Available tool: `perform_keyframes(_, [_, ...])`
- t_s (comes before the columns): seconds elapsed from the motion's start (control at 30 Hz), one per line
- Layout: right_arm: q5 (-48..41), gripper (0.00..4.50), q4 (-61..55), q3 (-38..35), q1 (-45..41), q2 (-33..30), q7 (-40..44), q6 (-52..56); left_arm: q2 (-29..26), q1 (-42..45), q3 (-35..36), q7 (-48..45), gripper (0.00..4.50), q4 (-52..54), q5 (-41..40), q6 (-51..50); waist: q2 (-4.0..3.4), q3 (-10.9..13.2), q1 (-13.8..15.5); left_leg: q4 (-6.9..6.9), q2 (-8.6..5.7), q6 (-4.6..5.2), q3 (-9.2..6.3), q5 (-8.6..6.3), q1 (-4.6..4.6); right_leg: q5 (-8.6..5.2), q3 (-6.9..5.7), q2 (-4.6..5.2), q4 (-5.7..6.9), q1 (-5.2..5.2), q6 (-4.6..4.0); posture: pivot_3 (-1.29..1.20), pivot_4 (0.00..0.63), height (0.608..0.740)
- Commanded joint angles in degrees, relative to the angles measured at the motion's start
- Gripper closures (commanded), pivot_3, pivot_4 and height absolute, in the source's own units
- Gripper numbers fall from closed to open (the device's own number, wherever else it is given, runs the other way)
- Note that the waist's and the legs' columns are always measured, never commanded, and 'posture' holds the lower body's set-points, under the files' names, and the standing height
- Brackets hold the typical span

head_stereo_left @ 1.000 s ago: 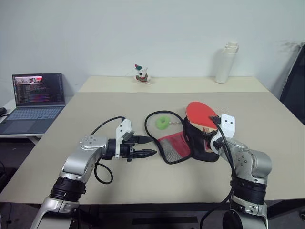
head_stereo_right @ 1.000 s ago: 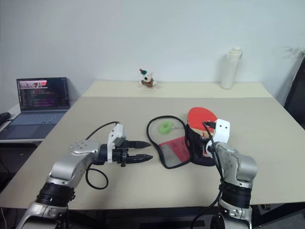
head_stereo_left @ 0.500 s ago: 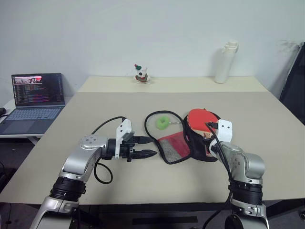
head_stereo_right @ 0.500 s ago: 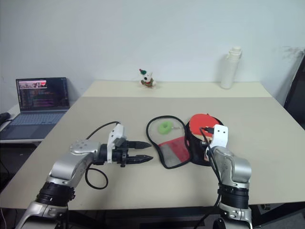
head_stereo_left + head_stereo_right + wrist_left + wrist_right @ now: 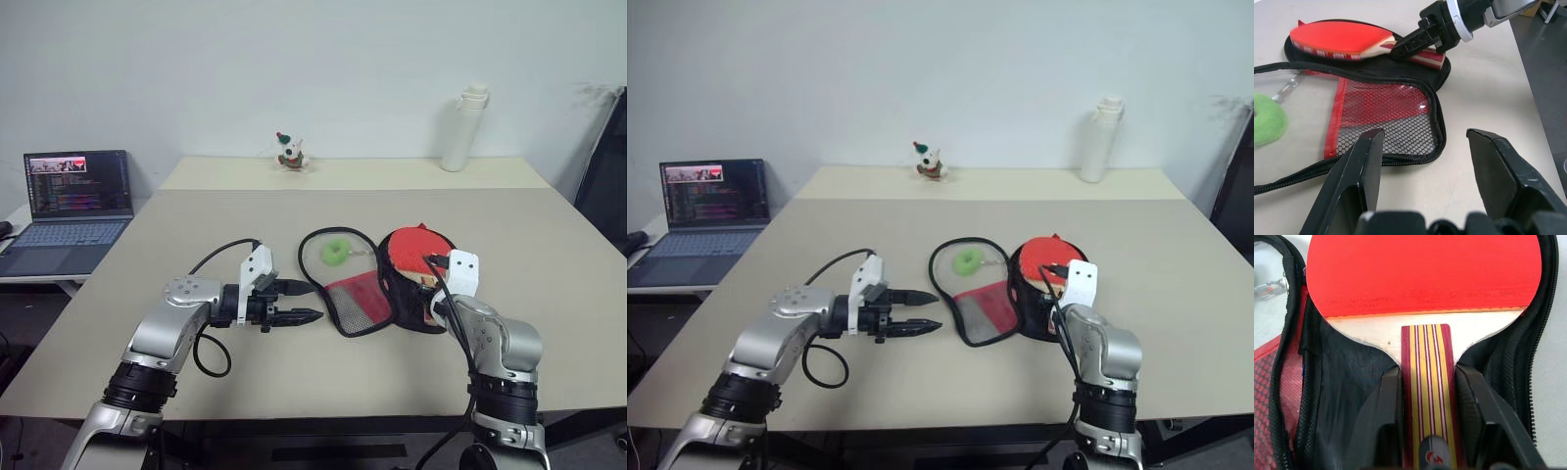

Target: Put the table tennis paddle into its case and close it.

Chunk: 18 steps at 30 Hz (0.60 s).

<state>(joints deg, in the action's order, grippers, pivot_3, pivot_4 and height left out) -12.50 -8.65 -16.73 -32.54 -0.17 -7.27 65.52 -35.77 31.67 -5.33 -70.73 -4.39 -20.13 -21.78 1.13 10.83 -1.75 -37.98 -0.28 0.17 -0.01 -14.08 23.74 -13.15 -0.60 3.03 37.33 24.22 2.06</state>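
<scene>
The table tennis paddle (image 5: 1422, 271) lies with its red face up inside the open black half of the case (image 5: 402, 294). Its striped wooden handle (image 5: 1426, 382) points toward my right arm. My right gripper (image 5: 1427, 374) is shut on that handle, one finger hard against each side. The case's red mesh flap (image 5: 1391, 115) is folded out flat on the table, with the zip loop and green pompom (image 5: 335, 252) beyond it. Just left of the flap my left gripper (image 5: 317, 301) hovers open, empty and pointing at the case.
A white bottle (image 5: 464, 127) and a small toy figure (image 5: 290, 152) stand at the far side of the beige table (image 5: 196, 225). An open laptop (image 5: 76, 196) sits on a side desk at the left. A dark chair (image 5: 605, 186) is at the right edge.
The paddle's red head has sunk from sticking up above the case to lying low inside it, with my right wrist dropping slightly. The left arm has not moved.
</scene>
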Motion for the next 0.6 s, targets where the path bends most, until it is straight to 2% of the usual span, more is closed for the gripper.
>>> perform_keyframes(0.03, [0.0,1.47,-4.84,3.62,0.8,-4.9,4.02,-1.23,-0.47,0.99,0.72,0.03,1.57,0.84,-0.2,1.06,0.0,0.0,-0.01,-0.01,0.0,0.0,0.0,0.0,0.0,0.0,0.0,0.0,0.0,0.0,0.0,0.0,0.15,0.74])
perform_keyframes(0.13, [-2.55,0.41,-9.44,6.11,2.32,-10.43,9.85,1.23,-0.56,0.97,1.33,0.78,1.57,0.08,0.07,1.48,0.0,0.0,0.04,-0.01,-0.02,0.0,0.0,0.0,0.0,0.0,-0.01,0.01,-0.02,-0.01,0.01,0.0,0.15,0.74])
perform_keyframes(0.23, [-9.13,0.41,-17.05,8.07,3.81,-16.67,19.43,4.13,-0.45,1.36,2.11,2.3,1.57,-1.7,0.55,2.13,0.0,0.0,0.08,-0.01,-0.01,0.0,-0.02,0.0,0.01,0.0,-0.02,0.0,-0.03,-0.02,0.01,0.0,0.15,0.74])
perform_keyframes(0.37, [-17.85,0.41,-23.17,4.78,3.17,-22.35,27.92,7.6,-0.6,3.43,1.16,5.89,1.57,-8.36,4.73,4.33,0.01,-0.01,0.02,-0.02,0.02,0.01,-0.05,0.0,-0.03,-0.01,-0.04,-0.02,-0.02,-0.06,0.01,0.0,0.15,0.74])
perform_keyframes(0.47, [-19.71,0.38,-23.15,3.01,2.28,-26.58,30.55,6.87,0.14,6.09,0.42,6.94,2.17,-15.2,7.06,5.73,0.02,-0.01,0.15,-0.08,0.03,0.02,-0.05,0.01,-0.11,-0.01,-0.05,-0.04,0.0,-0.13,0.02,0.0,0.15,0.74])
perform_keyframes(0.6, [-19.63,0.38,-21.54,2.59,2.35,-30.23,31.93,4.52,2.21,10.43,-1.56,8.28,3.44,-26.55,11.31,10.15,0.05,-0.03,0.27,-0.11,-0.02,0.03,-0.01,0.02,-0.1,-0.01,-0.03,-0.01,-0.03,-0.15,0.04,0.0,0.15,0.74])
